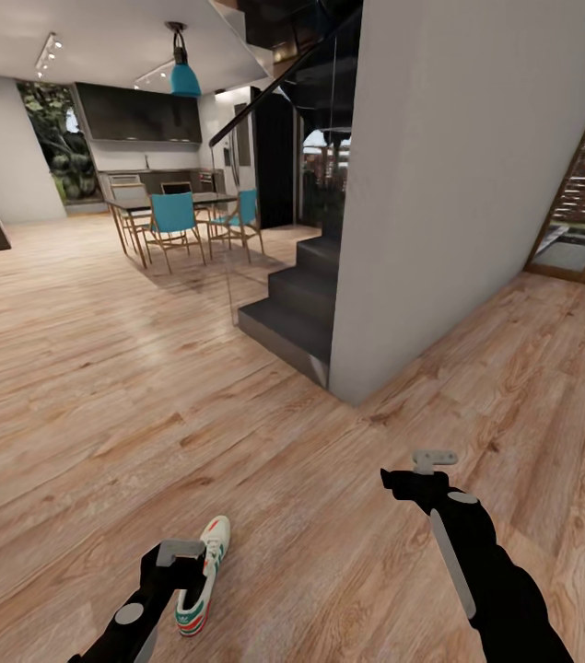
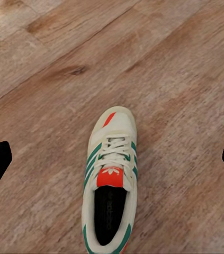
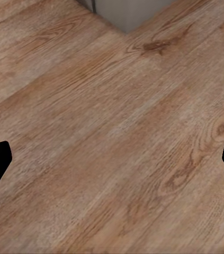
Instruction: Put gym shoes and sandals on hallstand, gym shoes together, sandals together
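Light brown wood planks are making up the floor (image 1: 99, 387), which is running from an open dining area down past a grey wall (image 1: 458, 184) and dark stairs (image 1: 297, 304). No rack is appearing ahead, so the robot is most likely turned toward the shoes and away from where they belong.

The right arm is reaching forward and low over bare planks, its claw (image 1: 433, 458) hanging clear of the floor with nothing between its tips; in the right wrist view the two dark tips are sitting wide apart, so it is spread.

The left arm is bending down beside the robot, its claw (image 1: 181, 551) hovering directly above one gym shoe (image 1: 203, 580). That claw is spread too, straddling the shoe without touching it, seemingly lining up for a grasp.

The shoe (image 2: 110, 185), white with green stripes and red accents, is lying upright on the floor, toe pointing away from the robot.
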`<state>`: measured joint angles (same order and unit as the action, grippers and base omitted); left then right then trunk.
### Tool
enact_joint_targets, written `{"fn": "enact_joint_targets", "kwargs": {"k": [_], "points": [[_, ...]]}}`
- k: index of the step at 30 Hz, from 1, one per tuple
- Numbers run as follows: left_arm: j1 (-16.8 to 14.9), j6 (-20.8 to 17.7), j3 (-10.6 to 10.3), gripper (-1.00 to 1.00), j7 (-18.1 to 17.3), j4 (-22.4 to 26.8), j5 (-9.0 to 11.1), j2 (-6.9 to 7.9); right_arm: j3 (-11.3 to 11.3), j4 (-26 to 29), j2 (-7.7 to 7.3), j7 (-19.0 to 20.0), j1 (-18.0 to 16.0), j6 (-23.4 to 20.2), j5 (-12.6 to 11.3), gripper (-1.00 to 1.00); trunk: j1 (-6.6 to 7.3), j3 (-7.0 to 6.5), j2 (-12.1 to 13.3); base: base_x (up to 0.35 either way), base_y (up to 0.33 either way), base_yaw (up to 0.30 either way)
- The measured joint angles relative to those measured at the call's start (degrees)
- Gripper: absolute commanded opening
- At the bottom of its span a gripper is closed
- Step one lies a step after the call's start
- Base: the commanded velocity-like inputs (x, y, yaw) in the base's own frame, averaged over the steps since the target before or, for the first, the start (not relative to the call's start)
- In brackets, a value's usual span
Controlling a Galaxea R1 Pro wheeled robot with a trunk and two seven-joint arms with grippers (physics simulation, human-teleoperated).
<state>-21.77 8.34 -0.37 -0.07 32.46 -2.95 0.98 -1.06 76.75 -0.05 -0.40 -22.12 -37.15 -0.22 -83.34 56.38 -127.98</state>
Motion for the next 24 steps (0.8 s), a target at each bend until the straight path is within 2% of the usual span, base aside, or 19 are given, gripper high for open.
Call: {"fn": "enact_joint_targets", "kwargs": {"k": [24], "points": [[0.0, 0.0, 0.0, 1.00, 0.0, 0.0, 0.0, 0.04, 0.0, 0.0, 0.03, 0.0, 0.0, 0.0, 0.0, 1.00, -5.05, 6.32, -9.2, 0.000, 0.000, 0.000]]}}
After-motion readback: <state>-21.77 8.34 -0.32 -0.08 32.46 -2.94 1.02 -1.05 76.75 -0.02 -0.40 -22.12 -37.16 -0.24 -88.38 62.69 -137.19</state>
